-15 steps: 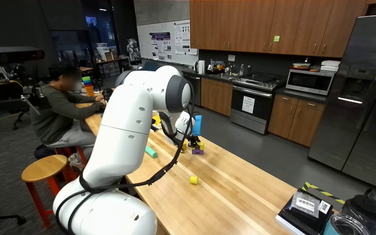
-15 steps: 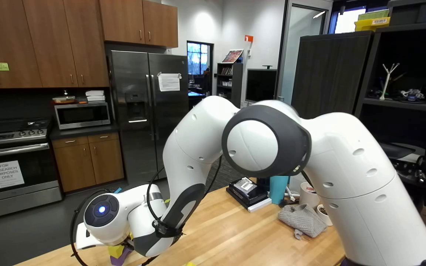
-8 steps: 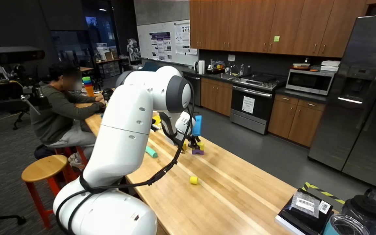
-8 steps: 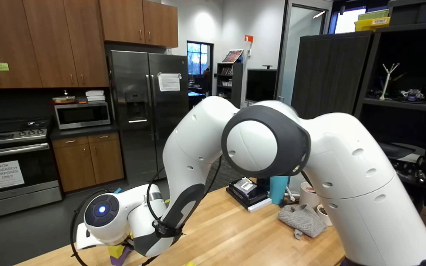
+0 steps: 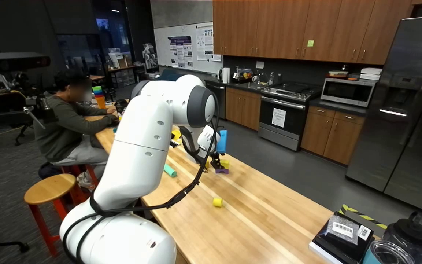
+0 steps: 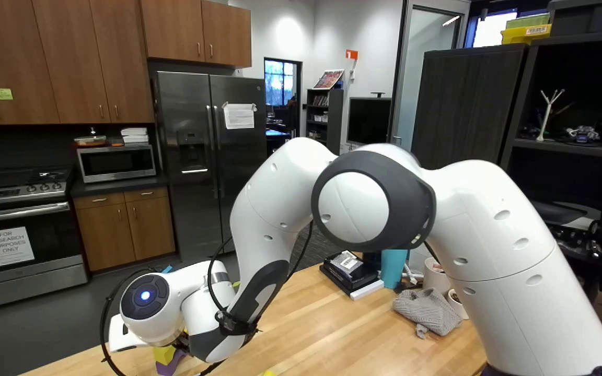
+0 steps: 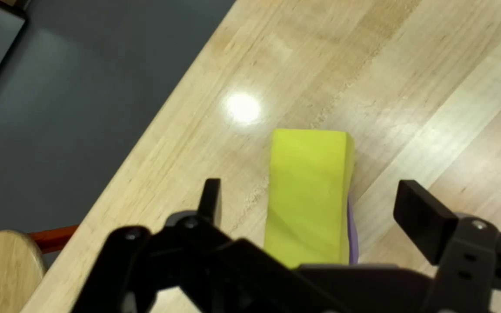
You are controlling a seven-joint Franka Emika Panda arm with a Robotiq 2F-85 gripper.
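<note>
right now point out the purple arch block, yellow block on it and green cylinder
Purple arch block (image 5: 222, 170): in an exterior view, side face.
Yellow block (image 7: 307, 195): in the wrist view, upper face.
Green cylinder (image 5: 169, 170): in an exterior view, curved side.

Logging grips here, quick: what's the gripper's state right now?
Gripper: open, holding nothing; in the wrist view the yellow block shows between its jaws, a gap on each side.
</note>
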